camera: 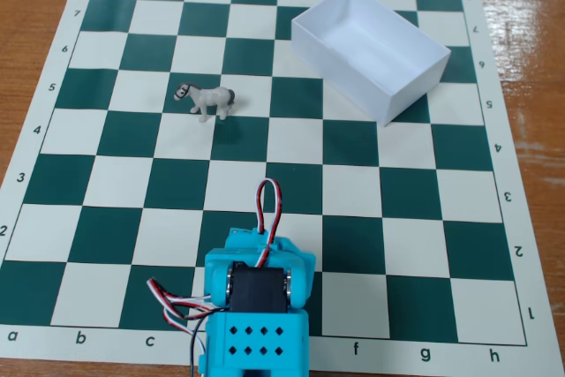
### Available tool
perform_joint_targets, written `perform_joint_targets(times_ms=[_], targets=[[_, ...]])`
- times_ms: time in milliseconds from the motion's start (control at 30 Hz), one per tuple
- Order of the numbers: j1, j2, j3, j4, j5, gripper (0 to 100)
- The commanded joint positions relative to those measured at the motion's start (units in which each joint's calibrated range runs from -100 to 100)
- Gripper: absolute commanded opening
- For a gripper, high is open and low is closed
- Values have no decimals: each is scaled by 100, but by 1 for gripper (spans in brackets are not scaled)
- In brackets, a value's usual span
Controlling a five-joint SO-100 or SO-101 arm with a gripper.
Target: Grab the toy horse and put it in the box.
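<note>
1. While the horse [206,101] is standing upright on the chessboard [106,183], left of centre in the fixed view, we are seeing nothing touching it; it is straddling a white and a green square, head pointing left.
2. We are noting how small and narrow-legged it is, so we are judging that a sideways nudge from a finger could tip it or skid it across the smooth mat.
3. We are placing the box [415,86] well apart from it, up and to the right, open side up and sitting askew to the squares; its thin walls could be getting clipped or shoved by a low carry, and a release near the rim could be dropping the horse outside.
4. We are seeing only the blue arm [256,306] at the bottom edge, folded back with its wires looping out; the fingers are not showing, so we cannot tell whether they are wide or narrow.
5. We are judging the reach as long, so a misaligned descent is the main risk.
</note>
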Motion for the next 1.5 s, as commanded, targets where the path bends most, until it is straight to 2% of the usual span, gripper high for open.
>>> perform_joint_targets(times_ms=[0, 1400, 1467], targets=[[-9, -41, 36, 33, 32, 0], [-88, 136, 36, -58, 32, 0], [-102, 278, 36, -407, -124, 0]])
